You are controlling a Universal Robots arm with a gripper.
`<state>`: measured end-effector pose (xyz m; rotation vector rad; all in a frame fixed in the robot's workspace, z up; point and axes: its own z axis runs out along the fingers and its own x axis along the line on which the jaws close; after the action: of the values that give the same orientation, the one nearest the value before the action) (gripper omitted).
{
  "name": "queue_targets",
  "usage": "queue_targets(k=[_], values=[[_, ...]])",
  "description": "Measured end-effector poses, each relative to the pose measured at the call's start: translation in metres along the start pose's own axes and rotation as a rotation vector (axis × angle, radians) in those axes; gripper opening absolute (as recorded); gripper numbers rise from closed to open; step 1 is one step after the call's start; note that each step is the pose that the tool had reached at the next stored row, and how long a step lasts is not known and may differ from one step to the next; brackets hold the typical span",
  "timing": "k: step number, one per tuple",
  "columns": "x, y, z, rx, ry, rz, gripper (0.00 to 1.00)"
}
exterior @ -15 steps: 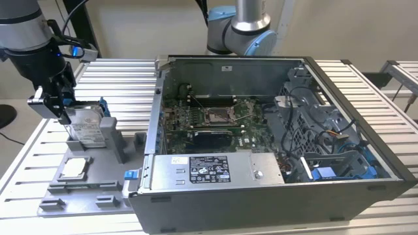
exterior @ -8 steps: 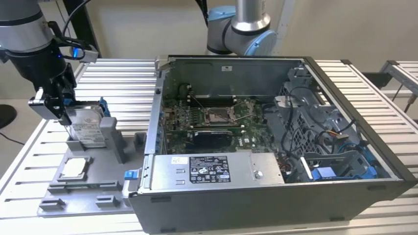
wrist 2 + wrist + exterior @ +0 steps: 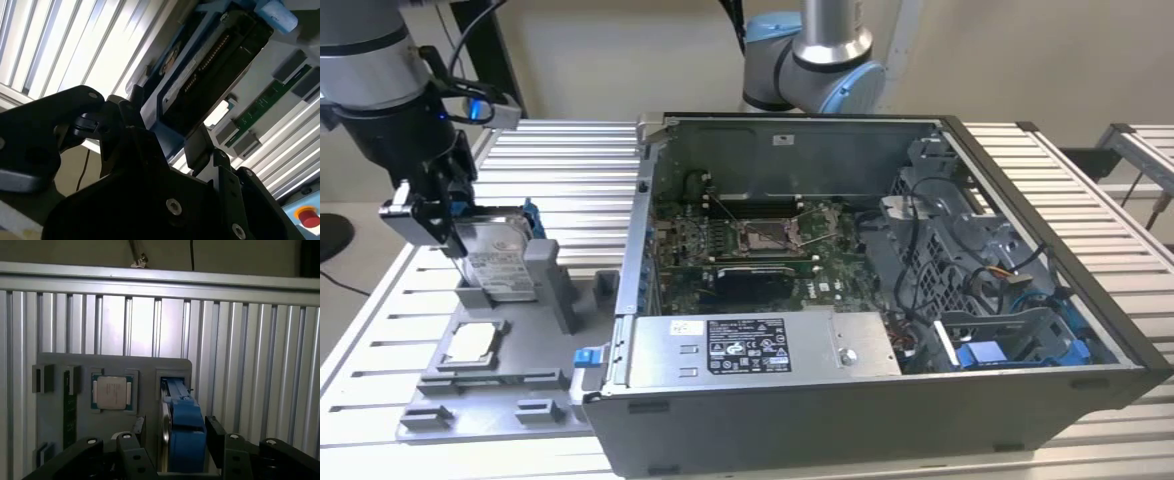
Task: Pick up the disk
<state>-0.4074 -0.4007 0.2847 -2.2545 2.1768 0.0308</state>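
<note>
The disk (image 3: 500,255) stands on edge in a slot of the grey holder plate (image 3: 520,400) at the exterior view's left, its white label and blue bracket showing. My gripper (image 3: 438,215) hangs over its top edge. In the first wrist view the black fingers (image 3: 215,432) straddle the disk (image 3: 182,430); one finger is close against the blue bracket and a small gap shows at the other. In the second wrist view my gripper (image 3: 167,122) flanks the disk's (image 3: 210,65) dark underside. The jaws stand open around it.
A square silver chip (image 3: 111,392) lies in a tray on the holder plate (image 3: 145,375), beside a green memory stick (image 3: 69,410). The open computer case (image 3: 854,260) fills the table's middle and right. A second arm's base (image 3: 814,60) stands behind it. A red button (image 3: 307,216) sits nearby.
</note>
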Motion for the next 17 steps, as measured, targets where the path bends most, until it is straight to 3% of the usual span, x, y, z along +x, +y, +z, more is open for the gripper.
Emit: queue_targets(k=[6,13,14,17], values=[[0.0001,0.0000,0.0044,0.0011,-0.0004,0.000,1.00],[0.0001,0.0000,0.0046,0.0011,-0.0006,0.000,1.00],[0.0001,0.0000,0.0046,0.0011,-0.0007,0.000,0.00],[0.0001,0.0000,0.0046,0.0012,-0.0006,0.000,0.00]])
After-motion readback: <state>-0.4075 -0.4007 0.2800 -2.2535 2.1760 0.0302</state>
